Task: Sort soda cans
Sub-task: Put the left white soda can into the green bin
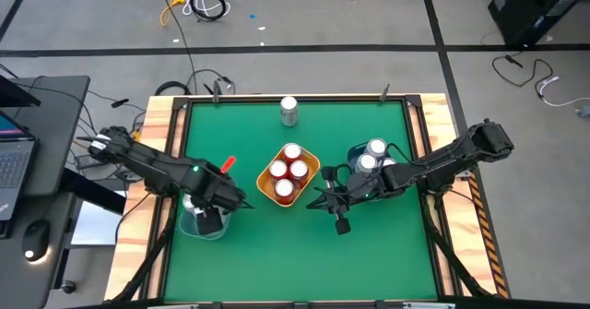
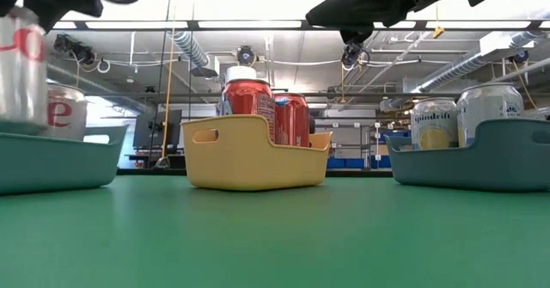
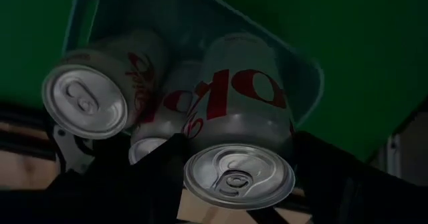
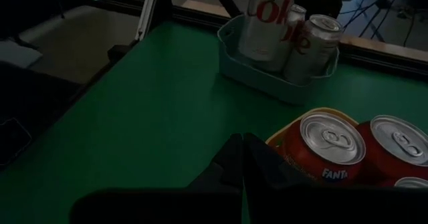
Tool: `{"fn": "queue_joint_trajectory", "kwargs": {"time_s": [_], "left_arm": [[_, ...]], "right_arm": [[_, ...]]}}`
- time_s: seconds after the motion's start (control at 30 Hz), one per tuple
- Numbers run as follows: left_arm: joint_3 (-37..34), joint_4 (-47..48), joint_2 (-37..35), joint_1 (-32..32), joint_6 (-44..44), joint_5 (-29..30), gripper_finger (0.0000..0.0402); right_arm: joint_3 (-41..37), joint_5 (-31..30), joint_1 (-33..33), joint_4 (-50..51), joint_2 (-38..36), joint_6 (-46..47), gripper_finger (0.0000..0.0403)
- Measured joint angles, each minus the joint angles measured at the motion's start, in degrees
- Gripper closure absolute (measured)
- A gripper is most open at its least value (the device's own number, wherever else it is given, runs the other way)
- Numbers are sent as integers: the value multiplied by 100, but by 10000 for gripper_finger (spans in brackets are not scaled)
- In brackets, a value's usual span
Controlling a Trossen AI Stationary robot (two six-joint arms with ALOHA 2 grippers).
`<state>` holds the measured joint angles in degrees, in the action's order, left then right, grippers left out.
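Observation:
My left gripper [image 1: 205,207] hangs over the translucent blue-grey bin [image 1: 198,228] at the table's left, shut on a silver soda can [image 3: 241,103] with red lettering. Two more silver cans [image 3: 87,97] stand in that bin. In the middle, a yellow bin [image 1: 312,166] holds several red cans [image 1: 289,175]. The right bin [image 2: 464,163] holds several pale cans [image 1: 373,152]. One silver can [image 1: 289,111] stands alone on its base near the far edge. My right gripper [image 1: 318,201] hovers shut near the yellow bin, touching nothing. My left gripper pinches the silver can's upper side wall [image 3: 200,137], just under the top rim, between its two fingers [image 3: 167,162], one on each side. The fingers come from above, pointing down. The can hangs upright with its base below the bin's rim [image 2: 51,133]. It hangs clear of the bin floor.
Green mat [image 1: 249,254] lies bare along the near side and between the bins. A raised black frame [image 1: 159,152] borders the mat. The right arm [image 1: 442,161] reaches in from the right over the right bin.

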<state>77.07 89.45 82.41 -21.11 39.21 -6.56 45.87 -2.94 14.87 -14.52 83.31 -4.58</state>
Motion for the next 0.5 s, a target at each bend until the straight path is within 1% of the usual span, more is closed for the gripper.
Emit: {"fn": "queue_joint_trajectory", "kwargs": {"time_s": [0.17,0.4,0.5], "left_arm": [[-202,5,9,-1,17,-3,162],[-222,36,82,-6,137,-311,164],[-224,15,144,-8,137,-294,165]], "right_arm": [[-1,1,0,1,0,-4,402],[0,3,0,3,0,7,402],[0,3,0,7,0,7,402]]}}
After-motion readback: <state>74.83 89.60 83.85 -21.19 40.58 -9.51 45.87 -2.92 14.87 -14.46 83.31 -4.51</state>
